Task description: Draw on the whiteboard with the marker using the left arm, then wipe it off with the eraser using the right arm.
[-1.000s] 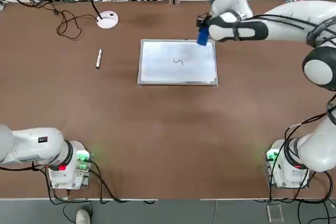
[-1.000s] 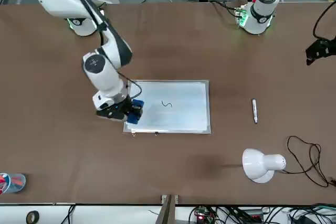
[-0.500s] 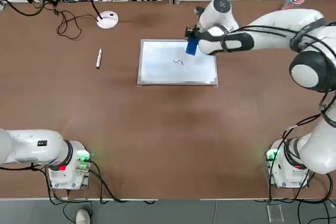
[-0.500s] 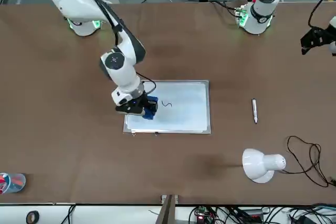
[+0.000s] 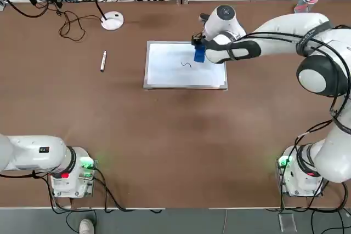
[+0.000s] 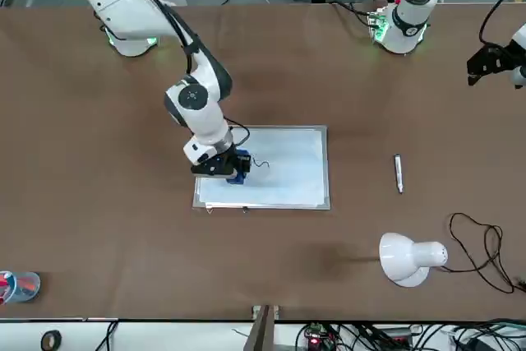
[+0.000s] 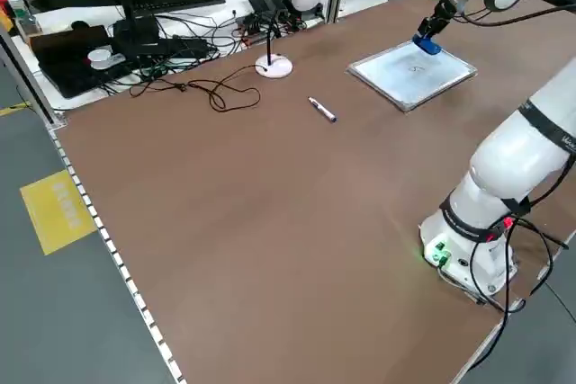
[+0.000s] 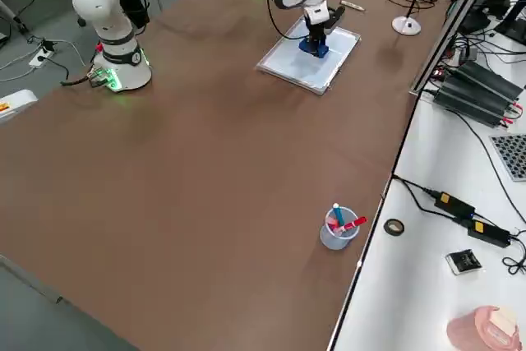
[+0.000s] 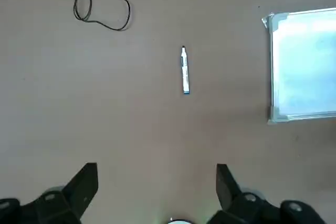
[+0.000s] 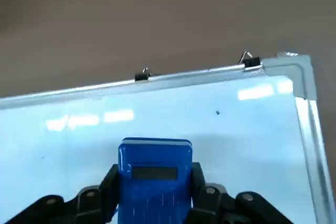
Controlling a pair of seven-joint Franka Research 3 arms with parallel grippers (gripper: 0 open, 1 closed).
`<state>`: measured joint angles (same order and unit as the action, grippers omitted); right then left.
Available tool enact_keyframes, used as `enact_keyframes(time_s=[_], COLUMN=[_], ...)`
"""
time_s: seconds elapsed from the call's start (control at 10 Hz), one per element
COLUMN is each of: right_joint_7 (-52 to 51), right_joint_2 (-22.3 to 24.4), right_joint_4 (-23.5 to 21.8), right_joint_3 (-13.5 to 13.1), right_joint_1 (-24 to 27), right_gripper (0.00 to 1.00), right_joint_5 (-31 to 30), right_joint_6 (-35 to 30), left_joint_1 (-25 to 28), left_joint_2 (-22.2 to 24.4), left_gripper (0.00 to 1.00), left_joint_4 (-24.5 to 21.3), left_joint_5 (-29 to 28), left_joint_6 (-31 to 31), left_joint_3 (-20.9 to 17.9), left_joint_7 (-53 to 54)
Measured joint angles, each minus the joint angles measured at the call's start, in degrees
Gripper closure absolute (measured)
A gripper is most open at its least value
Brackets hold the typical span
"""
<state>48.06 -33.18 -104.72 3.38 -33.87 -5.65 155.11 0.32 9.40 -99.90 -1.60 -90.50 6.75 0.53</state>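
**Mia:** On the big brown table (image 5: 164, 130) lies the whiteboard (image 5: 164, 75), flat, near the far side. What is the right arm (image 5: 285, 23) doing there?

**Ben:** It reaches out over the board. The right gripper (image 5: 199, 47) is squeezed shut on the blue eraser (image 5: 199, 54), near the board's far edge. The little black squiggle (image 5: 186, 64) sits just beside the eraser and is not wiped yet.

**Mia:** So how should the arm wipe well?

**Ben:** It should probably keep the eraser flat, press softly, and slide right across the squiggle, maybe back and forth. If it pushes too hard, the board could slip, since it looks loose on the table.

**Mia:** And the left arm (image 5: 33, 154)?

**Ben:** It waits back by its base. The left gripper (image 9: 157, 192) has its fingers spread wide and holds nothing.

**Mia:** Where is the marker (image 5: 103, 61)?

**Ben:** It lies alone on the table, well apart from the board, on the lamp's (image 5: 112, 21) side. The drawing part looks done.
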Motion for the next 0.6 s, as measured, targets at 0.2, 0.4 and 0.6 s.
enact_keyframes(time_s=[0.2, 0.4, 0.6], right_joint_7=[0.21, 0.81, 1.11], right_joint_2=[-0.5, -1.85, -3.24], right_joint_4=[-0.06, -0.1, -0.08], right_joint_3=[-1.07, -2.65, -3.57], right_joint_1=[-1.82, -3.69, -4.74], right_gripper=[0.43, 0.43, 0.43], right_joint_5=[-0.48, -0.93, -1.08], right_joint_6=[-0.6, -0.78, -0.59], left_joint_1=[0.01, 0.04, 0.15], left_joint_2=[-1.06, -2.06, -2.73], left_gripper=[0.0, 0.0, 0.0], left_joint_4=[1.31, 2.26, 2.52], left_joint_5=[0.0, 0.01, 0.01], left_joint_6=[0.0, 0.0, 0.0], left_joint_3=[-0.12, -0.23, -0.43], left_joint_7=[0.0, 0.0, 0.03])
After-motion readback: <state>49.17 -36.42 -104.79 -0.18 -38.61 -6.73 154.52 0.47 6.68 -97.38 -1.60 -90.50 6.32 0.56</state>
